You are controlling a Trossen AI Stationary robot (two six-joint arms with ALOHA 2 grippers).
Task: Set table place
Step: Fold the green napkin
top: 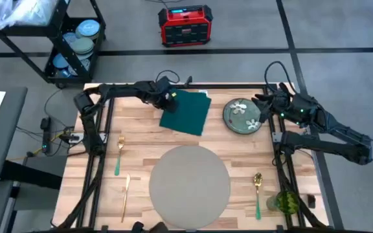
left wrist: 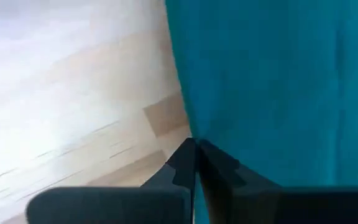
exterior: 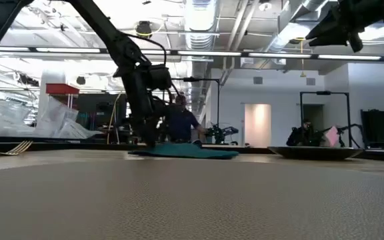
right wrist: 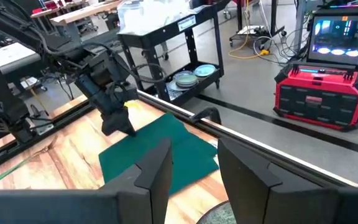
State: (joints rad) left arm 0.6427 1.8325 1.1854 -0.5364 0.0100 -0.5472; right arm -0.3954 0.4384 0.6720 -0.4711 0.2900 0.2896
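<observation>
Placemat (top: 190, 180) lies flat against the table's (top: 141, 139) near edge, midway along it, nothing on it yet — it's the anchor for the setting, everything else goes around or onto it.

Dark green napkin (top: 186, 111) lies skewed near the far edge, a bit left of centre, just a small gap from the placemat. Left gripper (top: 168, 98) is down at its far-left corner; in the left wrist view the fingers (left wrist: 182, 163) are pressed together right on the cloth's (left wrist: 272, 81) edge, so I read it as pinching the napkin at the corner. A corner pinch makes sense: thin cloth on wood gives no other purchase, and it drags or lifts from there without bunching. Low view shows the napkin (exterior: 182, 152) flat on the wood with the arm coming down onto it.

Flowered plate (top: 242, 116) sits near the far edge toward the right corner, just right of the napkin. Right gripper (top: 265, 103) hangs above its right rim, fingers (right wrist: 157, 168) parted, holding nothing — likely staged for the plate.

Cutlery is already out: green-handled fork (top: 118, 155) and gold knife (top: 125, 196) left of the placemat, green-handled spoon (top: 258, 193) to its right, green glass (top: 287, 202) at the near right corner.

Judgement: napkin step in progress, plate not yet placed.
</observation>
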